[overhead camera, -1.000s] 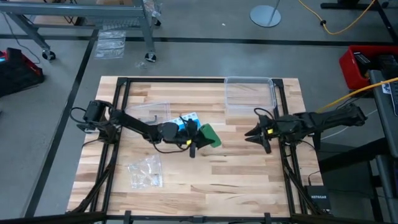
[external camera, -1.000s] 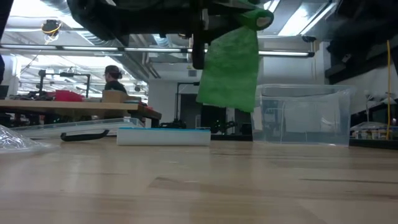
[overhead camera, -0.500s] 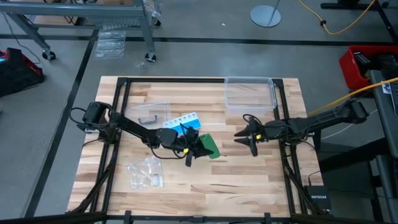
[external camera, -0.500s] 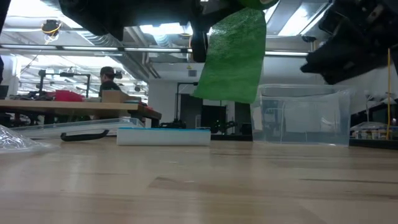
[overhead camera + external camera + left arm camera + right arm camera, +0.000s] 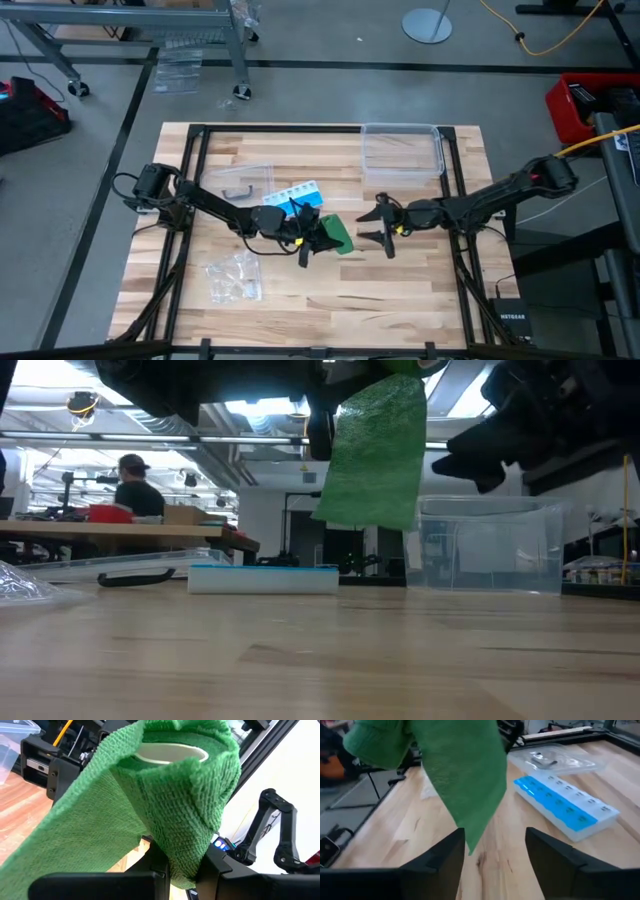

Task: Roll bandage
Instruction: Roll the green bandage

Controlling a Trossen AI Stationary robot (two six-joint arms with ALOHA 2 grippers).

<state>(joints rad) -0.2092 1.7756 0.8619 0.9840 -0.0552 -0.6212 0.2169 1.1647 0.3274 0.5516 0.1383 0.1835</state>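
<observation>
The green bandage is above the table's middle, partly wound on a white core. Its loose end hangs down clear of the wood. My left gripper reaches in from the table's left and is shut on the bandage. My right gripper comes from the table's right, open, just right of the bandage. In the right wrist view its two fingers stand apart with the hanging strip ahead of them, untouched. My left gripper pinches a bunched fold of the wound bandage between its two fingers, just under the roll. The fingers lie level, coming from the table's left. The roll sits above the fingers with its core's open end showing; the loose strip hangs slack, clear of the table.
A blue and white pill organizer lies just beyond the left gripper. A clear plastic box stands at the far right, a flat clear lid at the far left and a crumpled clear bag at the near left. A person is in the room behind.
My right gripper has moved toward the table's left, nearing the hanging bandage, and has come lower. The left gripper keeps the bandage lifted in about the same place.
</observation>
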